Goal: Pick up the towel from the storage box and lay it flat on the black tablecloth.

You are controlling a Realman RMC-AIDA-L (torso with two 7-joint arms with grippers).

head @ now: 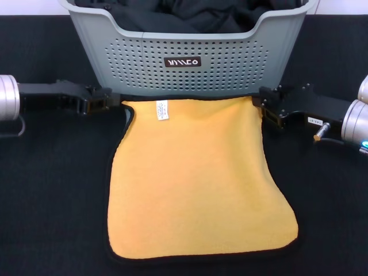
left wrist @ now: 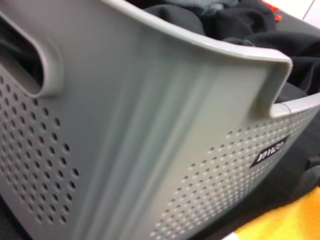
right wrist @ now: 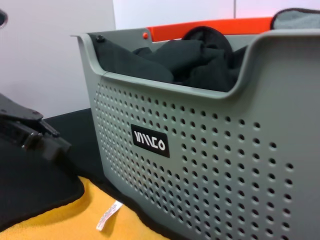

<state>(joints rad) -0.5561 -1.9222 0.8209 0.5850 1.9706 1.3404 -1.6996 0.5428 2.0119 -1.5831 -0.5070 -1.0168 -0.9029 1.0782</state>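
Observation:
The yellow-orange towel lies spread flat on the black tablecloth, just in front of the grey storage box. Its white label is near the far edge. My left gripper sits low at the towel's far left corner, nearly closed but not holding it. My right gripper sits at the far right corner, nearly closed, touching the edge. The right wrist view shows the box, the towel corner and my left gripper. The left wrist view shows the box and a bit of towel.
Black clothes fill the storage box. The box stands close behind both grippers. An orange-red object shows behind the box in the right wrist view. Tablecloth extends to both sides of the towel.

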